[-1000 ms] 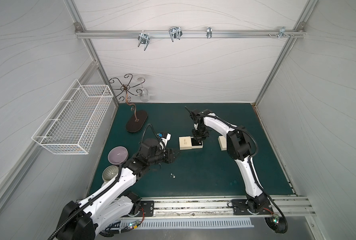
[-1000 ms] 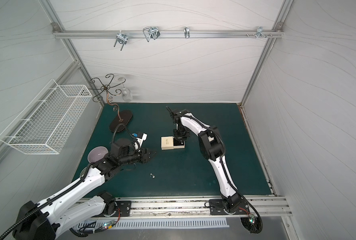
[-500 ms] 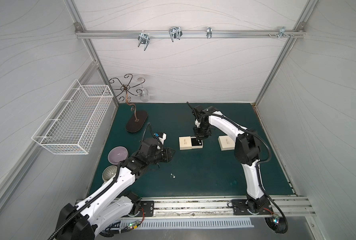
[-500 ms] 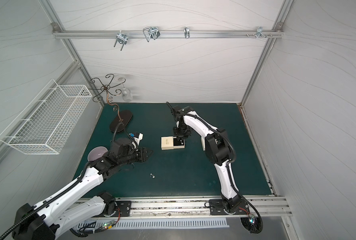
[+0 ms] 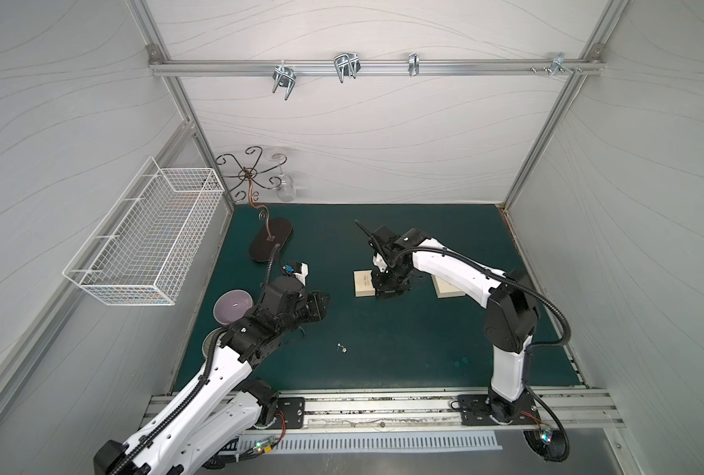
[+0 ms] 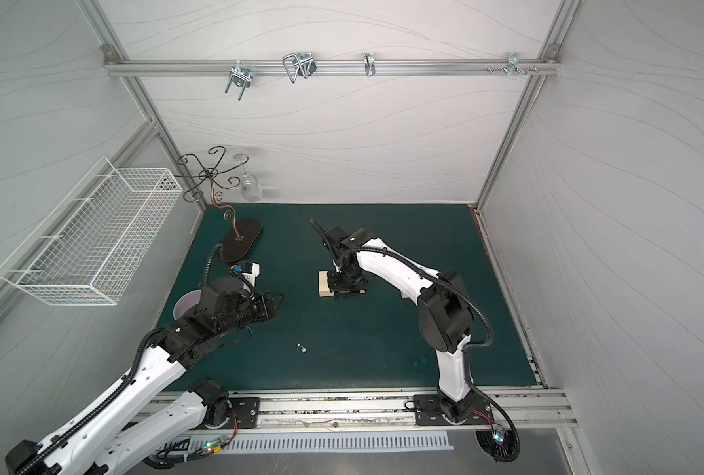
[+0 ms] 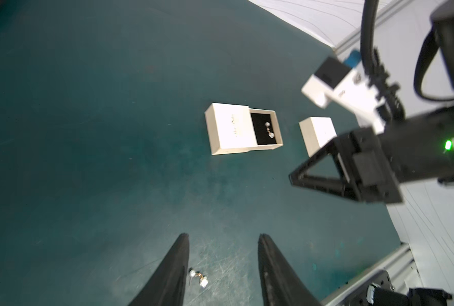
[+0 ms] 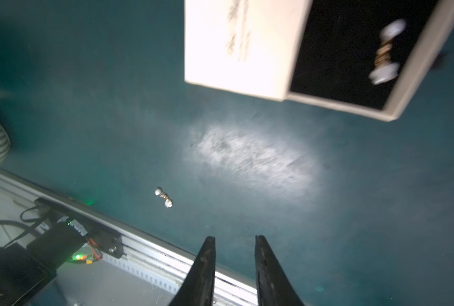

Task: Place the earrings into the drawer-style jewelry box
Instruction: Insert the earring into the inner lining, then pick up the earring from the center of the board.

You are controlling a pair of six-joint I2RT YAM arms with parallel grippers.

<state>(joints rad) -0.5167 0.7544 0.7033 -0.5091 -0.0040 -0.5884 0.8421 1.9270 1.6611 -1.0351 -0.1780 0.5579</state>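
Dark green counter mat inside a white-walled cell. One loose earring lies on the bare mat near the front rail, making a short slanted line. A second one (image 7: 269, 130) rests in the open drawer of the cream jewelry box (image 7: 231, 129). Nearer the loose earring, the left jaws hover spread and empty, with the earring showing between the fingers, close beside the left one. Above the box, the right jaws stand partly open, also empty.
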